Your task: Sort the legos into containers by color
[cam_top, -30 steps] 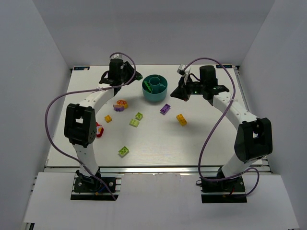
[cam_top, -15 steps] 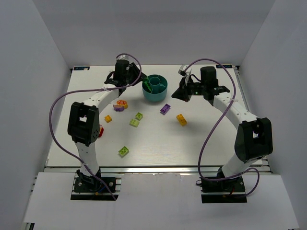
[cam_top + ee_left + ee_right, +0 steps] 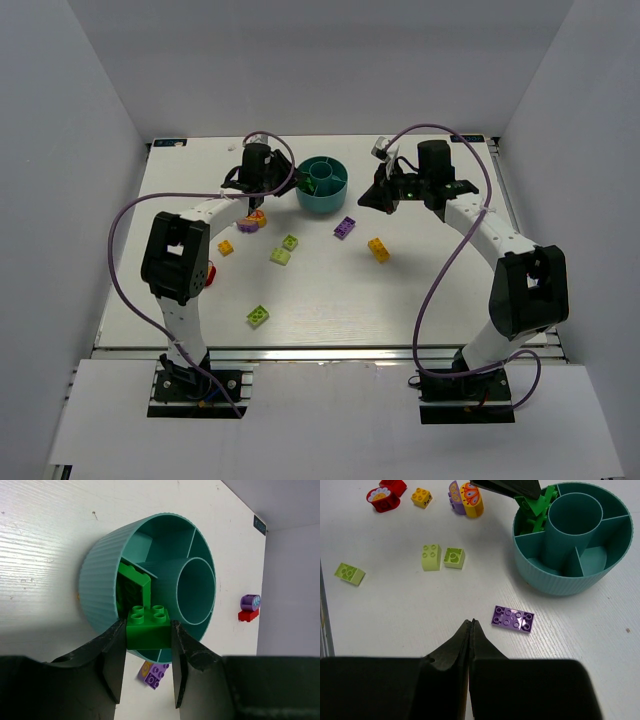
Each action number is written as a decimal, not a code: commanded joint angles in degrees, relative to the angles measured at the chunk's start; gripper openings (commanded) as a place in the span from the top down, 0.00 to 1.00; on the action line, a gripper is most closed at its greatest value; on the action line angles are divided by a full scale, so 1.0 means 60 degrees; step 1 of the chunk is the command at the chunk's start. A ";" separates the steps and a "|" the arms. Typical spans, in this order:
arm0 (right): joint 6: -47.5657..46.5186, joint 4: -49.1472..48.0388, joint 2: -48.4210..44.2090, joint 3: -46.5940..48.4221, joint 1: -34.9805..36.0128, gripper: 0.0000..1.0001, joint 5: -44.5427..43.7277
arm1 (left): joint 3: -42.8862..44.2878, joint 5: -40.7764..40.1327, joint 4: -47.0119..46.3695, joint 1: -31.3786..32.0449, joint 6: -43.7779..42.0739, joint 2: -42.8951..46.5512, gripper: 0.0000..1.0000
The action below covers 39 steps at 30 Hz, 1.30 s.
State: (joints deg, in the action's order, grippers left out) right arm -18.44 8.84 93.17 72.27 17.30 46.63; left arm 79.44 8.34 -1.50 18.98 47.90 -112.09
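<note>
My left gripper is shut on a dark green lego and holds it over the near rim of the teal bowl of containers. Another dark green piece lies in the wedge just behind it. From above, the left gripper is against the bowl's left side. My right gripper is shut and empty, above the table beside a flat purple lego. The right gripper hovers to the right of the bowl.
Loose on the table are three lime legos, an orange one, a small yellow one, a purple and orange printed piece and a red piece. White walls enclose the table.
My left arm has come down a little at the bowl's left side, carrying the dark green lego. The right arm has stayed put.
</note>
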 commanded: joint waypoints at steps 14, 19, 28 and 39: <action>-0.0106 -0.0155 -0.0205 -0.0063 -0.0041 1.00 0.0138 | 0.0061 0.0105 -0.0234 0.0147 0.0074 0.0650 0.48; -0.0091 -0.0155 -0.0205 -0.0063 -0.0041 1.00 0.0182 | 0.0076 0.0061 -0.0073 0.0176 0.0000 0.0767 0.36; -0.0193 -0.0068 -0.0249 -0.0048 -0.0056 1.00 0.0226 | 0.0265 -0.0261 0.0161 0.0161 -0.0219 0.1147 0.28; -0.1674 0.1266 -0.0293 0.0303 -0.0041 0.11 0.0037 | -0.0079 -0.1565 0.2313 -0.0160 -0.1800 0.3474 1.00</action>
State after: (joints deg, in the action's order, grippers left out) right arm -26.17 14.81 93.14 72.34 17.30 47.68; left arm 82.02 2.17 8.23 19.18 41.01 -100.42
